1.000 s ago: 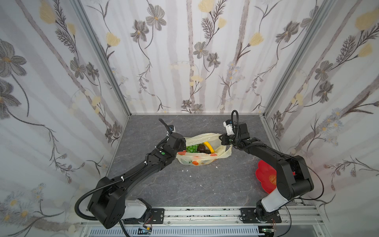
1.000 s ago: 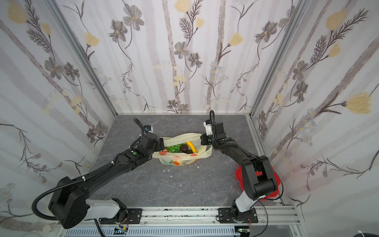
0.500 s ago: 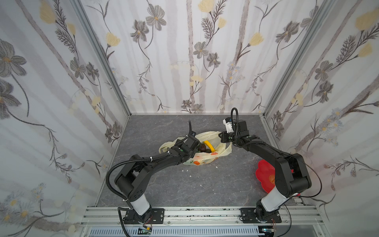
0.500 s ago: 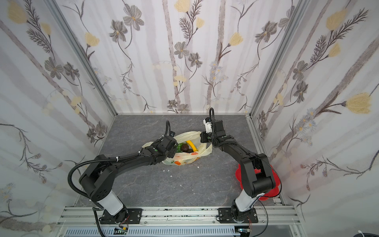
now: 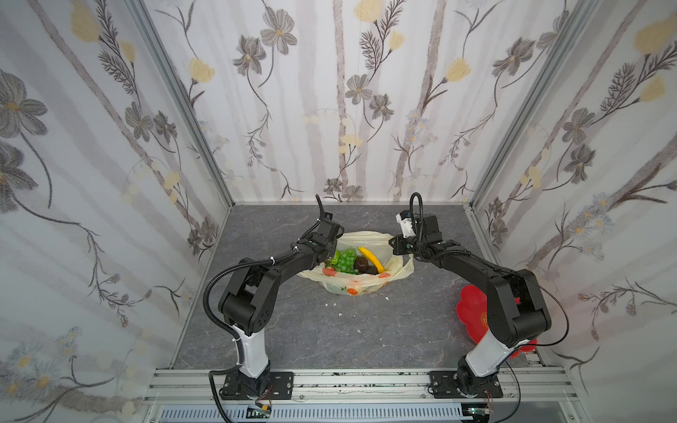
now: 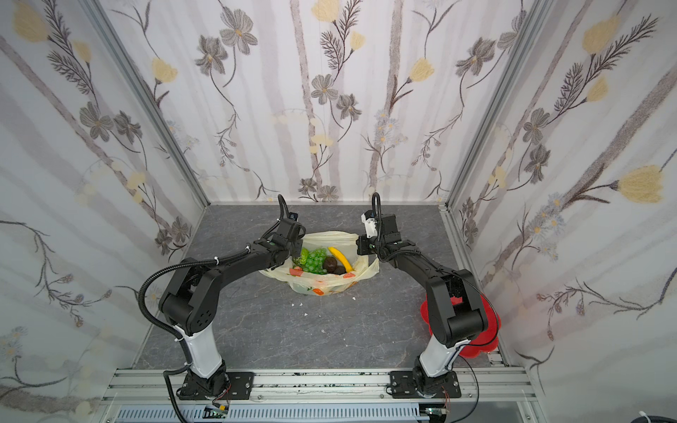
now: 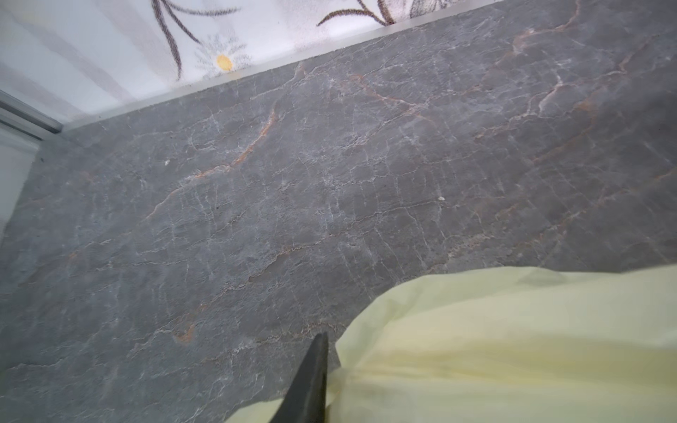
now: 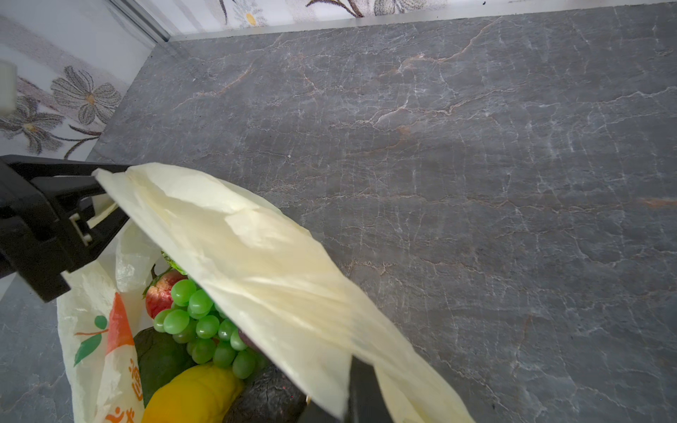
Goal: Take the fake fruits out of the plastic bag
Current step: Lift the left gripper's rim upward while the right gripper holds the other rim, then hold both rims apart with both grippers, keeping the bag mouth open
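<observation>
The pale-yellow plastic bag [image 5: 351, 284] [image 6: 322, 284] lies mid-table with its mouth held open. Inside are the fake fruits: green grapes [image 5: 346, 260] [image 8: 205, 326], a banana [image 5: 372, 258], a dark brown piece [image 5: 362, 264], a bumpy green fruit [image 5: 334, 258] and a red strawberry [image 8: 159, 293]. My left gripper [image 5: 327, 256] [image 8: 99, 194] is closing on the bag's left rim, and the film bunches at its finger [image 7: 315, 370]. Across the mouth, my right gripper [image 5: 394, 249] [image 6: 361, 247] is shut on the right rim, with film draped over its finger [image 8: 362, 388].
A red flower-shaped dish [image 5: 472, 311] [image 6: 480, 340] sits at the right, partly behind the right arm. A few white crumbs [image 5: 339, 314] lie on the grey stone table in front of the bag. Flowered walls close in the left, back and right sides.
My left gripper has begun closing on the bag's left rim, and the left arm has shifted. The bag's mouth now stands wider. The right gripper has kept its hold.
</observation>
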You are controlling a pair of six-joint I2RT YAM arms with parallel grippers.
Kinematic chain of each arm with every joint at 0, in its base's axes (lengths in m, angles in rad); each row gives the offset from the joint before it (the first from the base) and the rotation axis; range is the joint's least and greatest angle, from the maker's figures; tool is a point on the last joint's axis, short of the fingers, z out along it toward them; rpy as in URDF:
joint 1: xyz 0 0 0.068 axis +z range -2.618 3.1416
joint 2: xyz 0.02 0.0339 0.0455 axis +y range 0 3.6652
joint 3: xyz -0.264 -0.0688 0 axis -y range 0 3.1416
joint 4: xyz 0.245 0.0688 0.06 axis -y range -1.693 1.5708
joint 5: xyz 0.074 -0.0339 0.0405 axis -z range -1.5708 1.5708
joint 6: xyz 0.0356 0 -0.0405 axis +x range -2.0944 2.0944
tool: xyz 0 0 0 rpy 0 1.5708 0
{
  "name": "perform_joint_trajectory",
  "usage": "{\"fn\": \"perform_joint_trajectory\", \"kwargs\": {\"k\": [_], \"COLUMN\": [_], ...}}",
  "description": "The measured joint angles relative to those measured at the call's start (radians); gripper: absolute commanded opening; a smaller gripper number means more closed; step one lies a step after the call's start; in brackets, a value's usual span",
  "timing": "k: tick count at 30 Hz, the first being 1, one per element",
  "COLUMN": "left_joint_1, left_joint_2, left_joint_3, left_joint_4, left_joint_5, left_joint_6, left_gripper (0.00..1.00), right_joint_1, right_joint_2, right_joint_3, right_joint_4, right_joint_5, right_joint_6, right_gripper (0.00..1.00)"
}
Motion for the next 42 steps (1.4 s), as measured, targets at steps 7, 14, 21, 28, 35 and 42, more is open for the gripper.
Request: {"fn": "perform_joint_trajectory", "kwargs": {"k": [7,14,21,28,35,42], "left_joint_1": [0.136,0.189,0.186,0.186,0.187,0.217], "left_joint_2": [0.027,-0.015,-0.042,-0.053,-0.058,-0.081], "left_joint_3": [0.018,-0.025,-0.060,-0.068,-0.085,-0.121], "left_joint_4": [0.017,0.016,0.018,0.021,0.040,0.052], "left_joint_5": [0.159,0.195,0.253,0.255,0.255,0.248], "left_joint_6": [-0.126,-0.228,-0.296,-0.326,-0.348,-0.373], "left_gripper": [0.00,0.00,0.00,0.00,0.00,0.00], "right_joint_1": [0.040,0.079,0.138,0.244,0.291,0.306], "right_joint_2": [0.166,0.190,-0.009,-0.018,0.050,0.080], "right_joint_3": [0.231,0.345,0.150,0.049,0.030,0.018], "right_joint_4": [-0.023,-0.092,-0.108,-0.127,-0.093,-0.056], "right_joint_5": [0.024,0.197,0.354,0.425,0.448,0.431], "right_joint_6": [0.000,0.031,0.159,0.336,0.451,0.465], "right_gripper": [0.27,0.90,0.97,0.96,0.72,0.22]}}
